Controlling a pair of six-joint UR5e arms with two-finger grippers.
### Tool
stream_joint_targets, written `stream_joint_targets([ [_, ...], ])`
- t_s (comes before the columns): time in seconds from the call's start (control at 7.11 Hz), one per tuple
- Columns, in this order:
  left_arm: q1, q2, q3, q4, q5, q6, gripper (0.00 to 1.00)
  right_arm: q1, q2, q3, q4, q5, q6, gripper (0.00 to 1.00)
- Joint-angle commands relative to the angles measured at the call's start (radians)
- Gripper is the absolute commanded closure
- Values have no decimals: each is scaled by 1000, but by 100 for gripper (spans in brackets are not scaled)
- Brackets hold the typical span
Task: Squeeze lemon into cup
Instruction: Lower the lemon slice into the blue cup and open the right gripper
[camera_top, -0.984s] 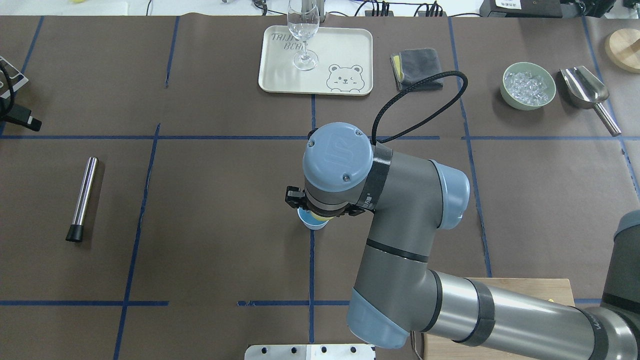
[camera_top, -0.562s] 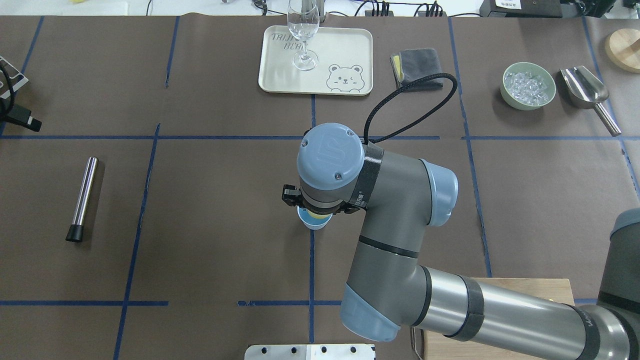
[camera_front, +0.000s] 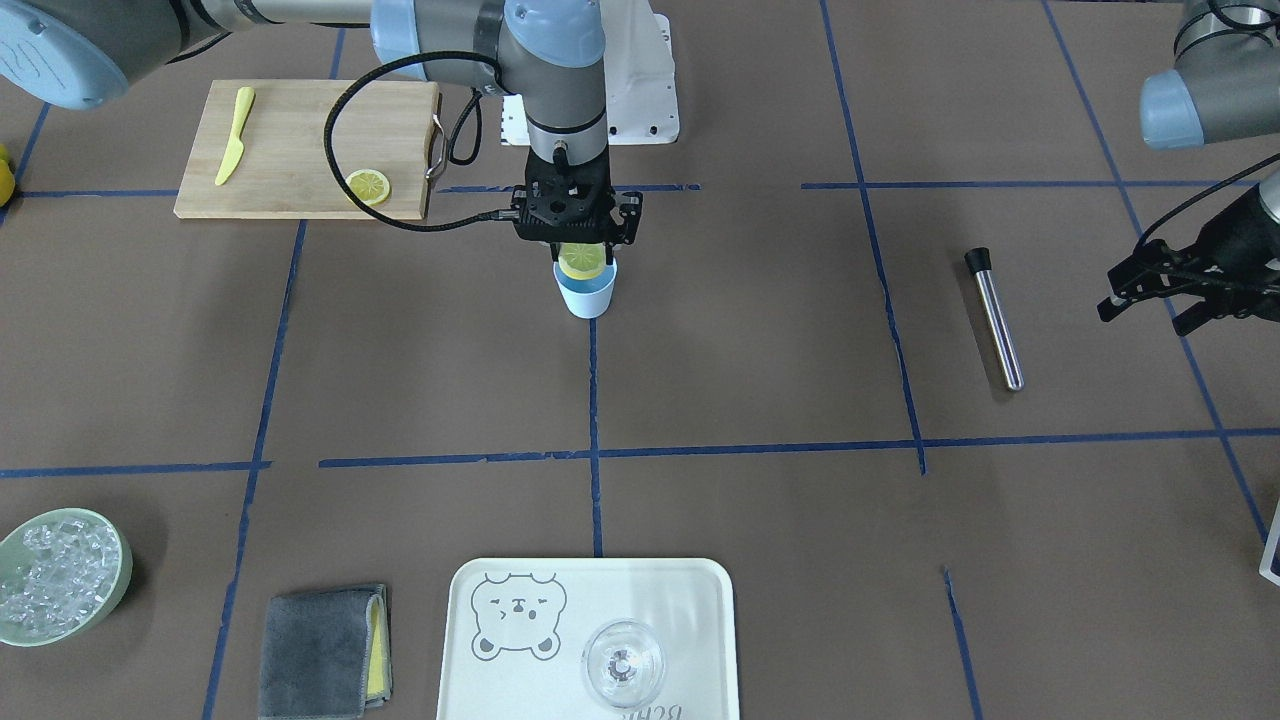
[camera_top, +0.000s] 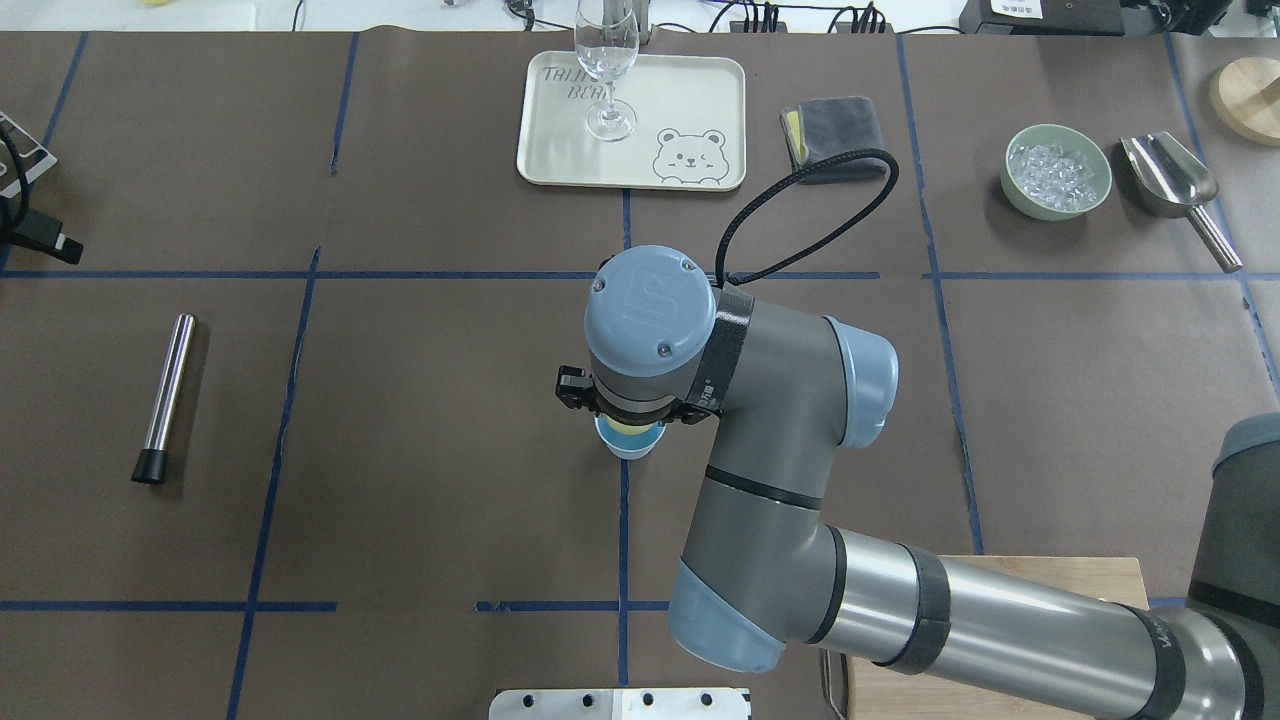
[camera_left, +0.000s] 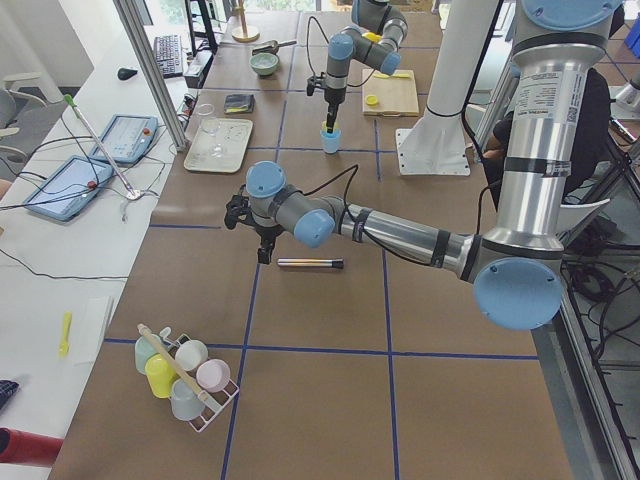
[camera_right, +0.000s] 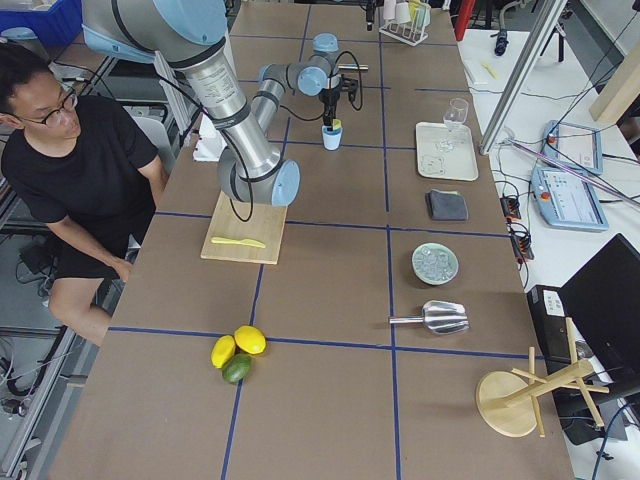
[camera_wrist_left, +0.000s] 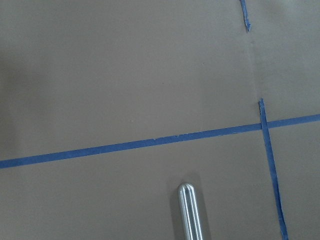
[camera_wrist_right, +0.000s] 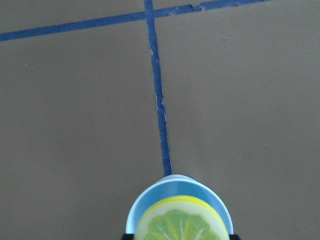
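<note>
The right gripper (camera_front: 581, 252) hangs with the cup (camera_front: 588, 300) directly beneath its fingertips, and it is opening around the lemon (camera_front: 581, 264) slice between them, over the cup's mouth. The fingers should probably open further slowly and centred, so the slice drops inside the rim.

A brown paper table cover (camera_wrist_left: 100, 75) fills the left wrist-mounted view. A long strip of blue tape (camera_wrist_left: 130, 145) crosses it from edge to edge, rising slightly toward the right. A second blue tape strip (camera_wrist_left: 272, 170) starts just above that line near the right side, crosses it and runs to the bottom edge. A short blue tape piece (camera_wrist_left: 244, 15) sits at the top edge. At the bottom, the rounded end of a shiny silver metal rod (camera_wrist_left: 190, 212) points up, apart from both strips, its body cut off by the bottom edge.
</note>
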Motion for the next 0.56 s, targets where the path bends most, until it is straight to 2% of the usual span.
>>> stream_joint_targets([
  [0.0,0,-4,1,1,0,-1,0,0,7,-2,2,1,-1,4],
  [0.14,0,-5,6,1,0,0,0,0,7,2,2,1,-1,0],
  [0.42,2,-27,11,5,0,-17,0,29,-2,31,-11,13,-6,0],
])
